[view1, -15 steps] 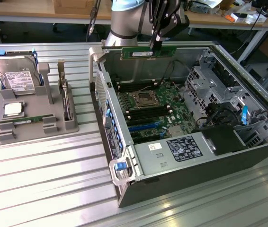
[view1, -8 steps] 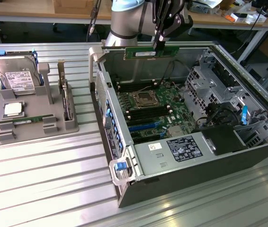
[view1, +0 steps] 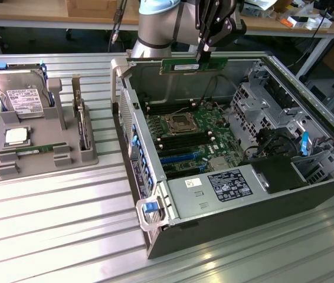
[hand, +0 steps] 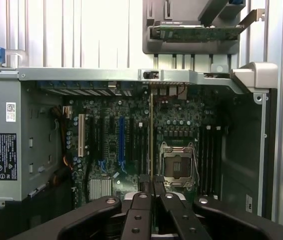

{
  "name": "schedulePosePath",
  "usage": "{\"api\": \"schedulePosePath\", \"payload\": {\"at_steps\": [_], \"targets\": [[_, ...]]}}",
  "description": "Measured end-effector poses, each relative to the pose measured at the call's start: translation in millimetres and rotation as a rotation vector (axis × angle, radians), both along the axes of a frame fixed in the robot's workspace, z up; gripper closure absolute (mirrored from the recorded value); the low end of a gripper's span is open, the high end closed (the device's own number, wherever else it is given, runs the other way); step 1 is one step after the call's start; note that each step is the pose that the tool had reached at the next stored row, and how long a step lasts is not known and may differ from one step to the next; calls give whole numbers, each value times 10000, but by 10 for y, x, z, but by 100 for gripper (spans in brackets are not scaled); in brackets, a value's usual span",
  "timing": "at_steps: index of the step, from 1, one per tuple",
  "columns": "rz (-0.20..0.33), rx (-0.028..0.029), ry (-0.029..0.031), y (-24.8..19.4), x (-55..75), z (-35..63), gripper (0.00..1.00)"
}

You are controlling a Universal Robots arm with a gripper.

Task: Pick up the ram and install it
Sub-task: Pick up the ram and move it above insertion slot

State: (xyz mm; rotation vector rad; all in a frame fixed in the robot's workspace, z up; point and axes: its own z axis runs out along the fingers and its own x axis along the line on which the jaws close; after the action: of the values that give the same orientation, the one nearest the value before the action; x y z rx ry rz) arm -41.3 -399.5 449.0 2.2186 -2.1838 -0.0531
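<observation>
We see the hand (view1: 204, 58) clamped on the top edge of the ram (view1: 192, 66), level above the far edge of the open computer case (view1: 214, 227) on the bench (view1: 49, 224); we reckon a clean seat needs the stick parallel to the memory slots (view1: 182, 141) by the CPU socket (view1: 182, 124), with no tilt.

This is a robotics lab or workshop. A ribbed aluminium-profile surface (view1: 55, 224) carries an open black desktop computer case (view1: 226, 230), its green motherboard (view1: 184, 138) bared, and a grey moulded plastic parts holder (view1: 43, 162). A silver and pale-blue robot arm (view1: 158, 26) hangs over the case, its black claw (view1: 203, 59) pinching the ram (view1: 182, 66), a long green circuit-board stick. Behind stand wooden workbenches (view1: 31, 12) with cables and small gear.
</observation>
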Motion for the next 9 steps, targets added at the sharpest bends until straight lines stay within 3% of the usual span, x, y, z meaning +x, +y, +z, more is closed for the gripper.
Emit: {"api": "schedulePosePath", "payload": {"at_steps": [9], "targets": [[0,-1,0,0,130,-2,88]]}}
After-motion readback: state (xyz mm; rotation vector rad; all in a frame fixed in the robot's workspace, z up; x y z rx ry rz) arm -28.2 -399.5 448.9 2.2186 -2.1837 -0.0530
